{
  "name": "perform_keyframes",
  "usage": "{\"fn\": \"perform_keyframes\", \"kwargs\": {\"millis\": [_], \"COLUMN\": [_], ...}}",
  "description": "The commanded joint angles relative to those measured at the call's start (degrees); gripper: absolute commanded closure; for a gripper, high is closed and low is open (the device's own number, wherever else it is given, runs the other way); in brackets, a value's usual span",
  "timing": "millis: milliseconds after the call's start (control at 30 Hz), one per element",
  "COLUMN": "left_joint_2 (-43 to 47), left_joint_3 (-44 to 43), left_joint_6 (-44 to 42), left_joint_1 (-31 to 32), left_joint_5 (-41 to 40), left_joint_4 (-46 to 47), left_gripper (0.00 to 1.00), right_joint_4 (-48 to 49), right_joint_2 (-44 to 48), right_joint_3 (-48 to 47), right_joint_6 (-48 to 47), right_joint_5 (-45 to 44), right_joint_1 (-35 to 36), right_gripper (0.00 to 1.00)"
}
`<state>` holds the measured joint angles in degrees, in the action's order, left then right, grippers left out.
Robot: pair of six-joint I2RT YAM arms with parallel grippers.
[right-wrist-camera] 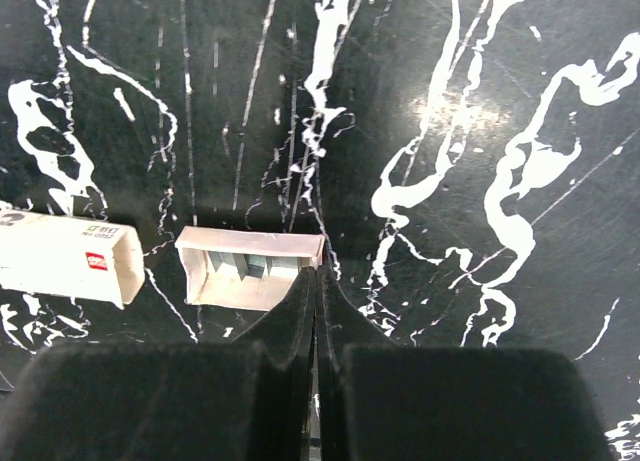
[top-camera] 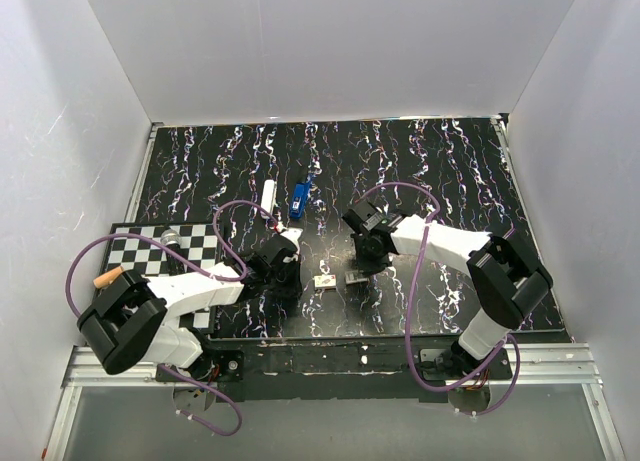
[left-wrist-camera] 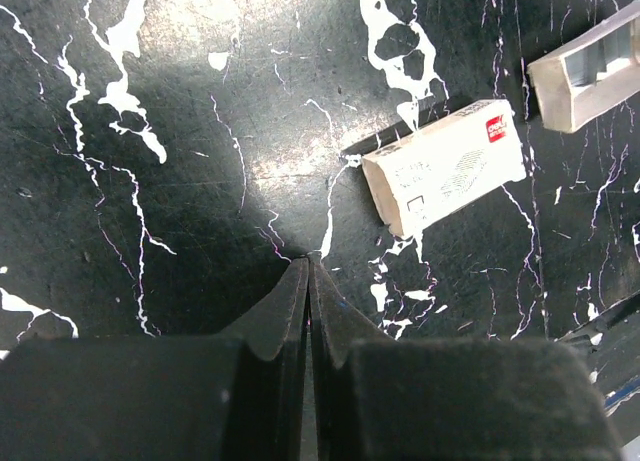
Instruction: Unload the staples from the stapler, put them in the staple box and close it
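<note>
Top external view: a blue stapler [top-camera: 298,199] lies on the black marbled tabletop [top-camera: 450,171], at twelve o'clock from the left hand [top-camera: 284,269] and apart from it. Both hands are empty, fingers pressed together. Between them lie a white staple box [top-camera: 325,280] and, at its three o'clock, an open tray [top-camera: 355,278] just beside the right hand [top-camera: 364,263].

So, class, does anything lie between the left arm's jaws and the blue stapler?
Nothing visible: only bare table separates the left gripper, jaws shut, from the blue stapler; a white object lies beside it.
</note>
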<state>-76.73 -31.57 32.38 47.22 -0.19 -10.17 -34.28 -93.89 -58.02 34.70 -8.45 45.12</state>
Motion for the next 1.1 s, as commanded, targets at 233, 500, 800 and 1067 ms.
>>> {"fn": "perform_keyframes", "kwargs": {"millis": [233, 500, 800, 1067], "left_joint_2": [-1.23, -2.99, -5.01, -6.15], "left_joint_3": [-1.65, -2.09, -2.97, -3.85], "left_joint_6": [0.40, 0.14, -0.04, -0.04], "left_joint_1": [0.24, 0.24, 0.24, 0.24], "left_joint_5": [0.10, 0.10, -0.08, 0.19], "left_joint_4": [3.05, 4.81, 5.69, 6.22], "left_gripper": [1.00, 1.00, 1.00, 1.00], "right_joint_4": [2.11, 2.82, 2.99, 3.08], "right_joint_2": [0.64, -0.24, -0.51, -0.68], "right_joint_3": [-2.45, -2.80, -2.71, -2.36], "right_joint_6": [1.60, 1.78, 1.69, 1.86], "right_joint_5": [2.29, 2.91, 3.26, 3.09], "right_joint_1": [1.72, 2.16, 2.60, 2.78], "right_gripper": [0.99, 0.99, 0.99, 0.99]}}
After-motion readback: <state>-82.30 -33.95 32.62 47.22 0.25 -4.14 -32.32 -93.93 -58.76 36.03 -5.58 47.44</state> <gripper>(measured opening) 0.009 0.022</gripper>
